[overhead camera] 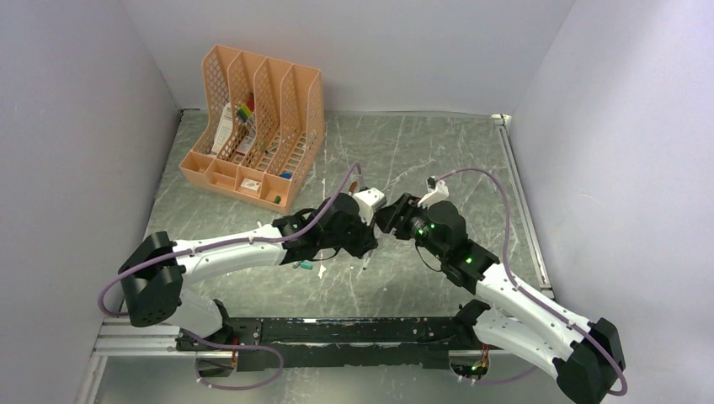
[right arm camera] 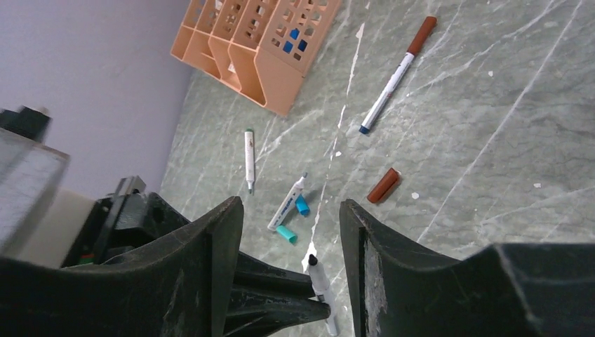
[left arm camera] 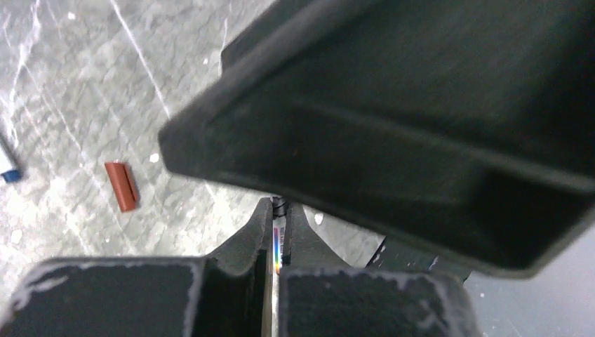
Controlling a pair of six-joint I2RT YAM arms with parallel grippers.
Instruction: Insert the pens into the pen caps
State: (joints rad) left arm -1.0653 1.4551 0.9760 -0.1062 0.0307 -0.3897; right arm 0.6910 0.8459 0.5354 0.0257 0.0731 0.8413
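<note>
Right now the left claw (left arm camera: 278, 208) is clamped on a pen (right arm camera: 318, 275). The pen's dark tip pokes up between the spread, empty fingers of the right claw (right arm camera: 291, 210), whose bulk blocks most of the left wrist view. On the tabletop (right arm camera: 491, 140) nearby lie 2 teal caps (right arm camera: 286, 234), 1 red-brown cap (right arm camera: 384, 185) and 3 loose pens (right arm camera: 248, 158). An orange file rack (right arm camera: 259, 35) stands further back.

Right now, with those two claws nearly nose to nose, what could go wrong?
The open right claw sits very close to the left claw; they might knock together. A bump could tilt or loosen the slim white pen pinched in the left claw. The small teal plastic cap and red-brown plastic cap lie loose on the grey marbled table; a low sweep might scatter them.
</note>
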